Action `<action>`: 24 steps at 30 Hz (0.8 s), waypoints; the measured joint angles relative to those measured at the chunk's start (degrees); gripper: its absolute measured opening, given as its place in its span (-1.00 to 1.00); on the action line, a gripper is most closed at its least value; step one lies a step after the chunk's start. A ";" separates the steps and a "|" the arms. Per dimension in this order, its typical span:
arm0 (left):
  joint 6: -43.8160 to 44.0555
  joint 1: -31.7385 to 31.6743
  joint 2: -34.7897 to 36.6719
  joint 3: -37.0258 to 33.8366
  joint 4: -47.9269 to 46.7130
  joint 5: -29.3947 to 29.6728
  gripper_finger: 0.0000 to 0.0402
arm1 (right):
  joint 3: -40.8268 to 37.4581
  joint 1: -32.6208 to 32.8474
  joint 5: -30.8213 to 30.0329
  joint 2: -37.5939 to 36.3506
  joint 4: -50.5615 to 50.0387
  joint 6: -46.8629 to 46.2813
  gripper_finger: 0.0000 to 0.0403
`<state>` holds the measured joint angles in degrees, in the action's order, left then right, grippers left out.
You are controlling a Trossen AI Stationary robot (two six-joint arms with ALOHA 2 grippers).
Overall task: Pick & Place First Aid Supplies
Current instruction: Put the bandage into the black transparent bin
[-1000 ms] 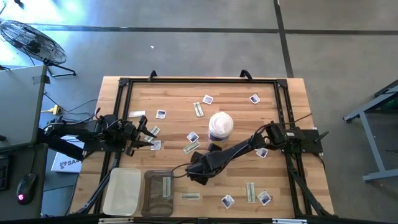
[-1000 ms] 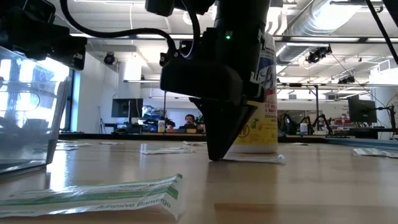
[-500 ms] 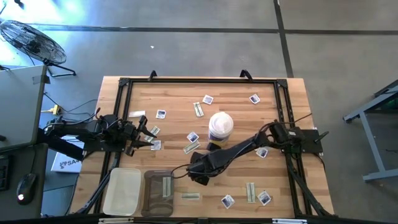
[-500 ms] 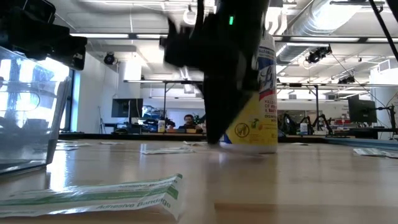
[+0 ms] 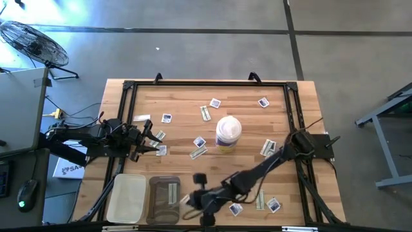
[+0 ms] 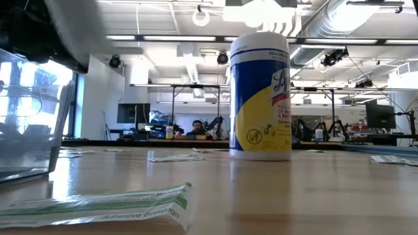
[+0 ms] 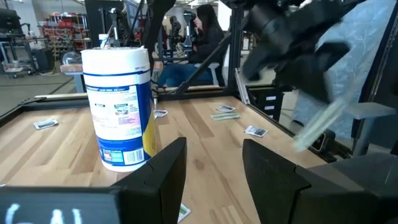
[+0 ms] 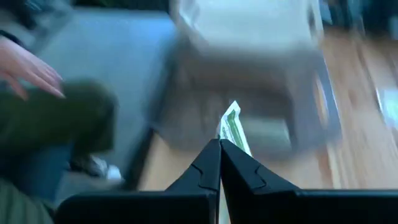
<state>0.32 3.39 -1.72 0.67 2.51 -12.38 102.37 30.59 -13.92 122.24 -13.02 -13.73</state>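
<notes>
High view: the right pincer (image 5: 196,198) has swung away from the spot just in front of the wipes canister (image 5: 227,133), where it was pressed to the worktop (image 5: 244,96) a second ago, and now sits at the near edge, just right of the dark bin (image 5: 163,198). The right wrist view shows why: its fingers are closed on a narrow green-and-white bandage strip (image 8: 232,129), with the bin blurred just beyond. So the pick looks done and the carry nearly over; what remains, I judge, is to get over the bin and let go.

The bin already holds one strip (image 5: 172,192), and the clear tray (image 5: 127,197) lies to its left. Many packets remain scattered: one strip (image 5: 197,203) lies near the pincer, square ones (image 5: 235,208) just to its right, others across the far half.

The left pincer (image 5: 154,143) has not moved; it waits at the left side, fingers apart.
</notes>
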 joint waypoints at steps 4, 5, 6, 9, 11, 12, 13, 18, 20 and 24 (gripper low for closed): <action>0.00 0.00 0.00 0.00 0.01 0.00 -0.23 | 0.02 0.56 2.40 -0.06 8.97 6.57 -1.00; 0.00 -0.01 0.00 0.00 -0.01 0.00 -0.23 | 0.02 0.50 2.62 0.24 10.70 7.49 -1.00; 0.00 -0.01 -0.01 0.00 0.00 0.00 -0.23 | 0.02 0.39 2.87 0.39 11.77 8.25 -1.00; 0.00 0.00 0.00 0.00 0.01 0.00 -0.23 | 0.00 -0.36 3.61 1.22 14.69 9.87 -1.00; 0.00 0.01 0.01 0.00 -0.01 0.00 -0.23 | 0.00 -1.18 4.56 1.91 16.19 10.59 -1.00; 0.00 0.00 0.00 0.00 0.01 0.00 -0.23 | 0.00 -1.67 5.61 2.50 17.70 11.08 -1.00; 0.00 0.00 0.00 0.00 0.00 -0.01 -0.23 | 0.00 -2.10 6.16 2.98 18.64 11.23 -1.00; -0.02 0.01 -0.01 0.00 -0.01 -0.02 -0.23 | 0.00 -4.33 7.77 4.96 19.71 12.34 -1.00; 0.00 0.01 -0.01 0.00 -0.01 0.04 -0.23 | 0.00 -5.23 9.08 5.92 20.86 13.16 -1.00; -0.01 0.01 0.00 0.00 -0.02 0.50 -0.23 | 0.00 -7.13 11.50 7.24 20.79 14.21 -1.00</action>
<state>0.31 3.39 -1.72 0.67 2.49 -11.88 102.37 23.46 -2.42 129.49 7.76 0.48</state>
